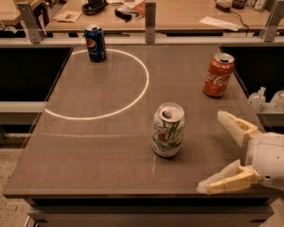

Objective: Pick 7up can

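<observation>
The 7up can (168, 129), white-silver with green swirls and a silver top, stands upright on the brown table (85, 141), right of its middle and toward the front. My gripper (214, 151) is at the table's front right, to the right of the can and a little nearer the camera. Its two cream fingers (234, 126) are spread wide apart and point left toward the can. Nothing is between them, and a gap separates the fingertips from the can.
A blue Pepsi can (95, 43) stands at the back left on a white circle line (132, 98). A red-orange Coca-Cola can (218, 74) stands at the right edge. Two water bottles (270, 98) sit right of the table. A cluttered desk (180, 8) lies behind a rail.
</observation>
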`<state>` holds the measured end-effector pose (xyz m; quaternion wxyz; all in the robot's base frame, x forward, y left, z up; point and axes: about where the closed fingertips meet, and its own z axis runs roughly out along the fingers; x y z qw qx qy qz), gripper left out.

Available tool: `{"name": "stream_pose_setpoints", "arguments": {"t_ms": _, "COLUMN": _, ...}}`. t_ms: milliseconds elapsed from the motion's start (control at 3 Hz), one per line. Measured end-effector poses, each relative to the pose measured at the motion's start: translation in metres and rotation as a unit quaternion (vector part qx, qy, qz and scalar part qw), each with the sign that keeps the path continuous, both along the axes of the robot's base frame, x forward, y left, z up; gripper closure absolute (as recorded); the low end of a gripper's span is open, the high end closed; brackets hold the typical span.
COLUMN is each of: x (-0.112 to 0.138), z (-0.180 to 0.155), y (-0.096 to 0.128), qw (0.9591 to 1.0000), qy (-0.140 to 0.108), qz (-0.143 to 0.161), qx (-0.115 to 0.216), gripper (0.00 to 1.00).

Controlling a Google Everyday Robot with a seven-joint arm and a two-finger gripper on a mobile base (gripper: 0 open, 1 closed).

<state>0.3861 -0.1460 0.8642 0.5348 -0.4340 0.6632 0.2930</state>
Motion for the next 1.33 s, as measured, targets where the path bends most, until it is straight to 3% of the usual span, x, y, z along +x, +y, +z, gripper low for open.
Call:
{"name": "stream_pose_setpoints", "arguments": {"t_ms": 667, "x": 0.017, "z": -0.009, "y": 0.038, "qw": 0.9986, "qy": 0.012, "qz": 0.036, "qx": 0.038, "gripper": 0.00}}
{"name": "stream_pose_setpoints", "arguments": {"t_ms": 1333, "x": 0.037, "z": -0.009, "y": 0.064, "qw": 0.9963, "qy": 0.007, "qz": 0.066, "qx": 0.055, "gripper": 0.00}}
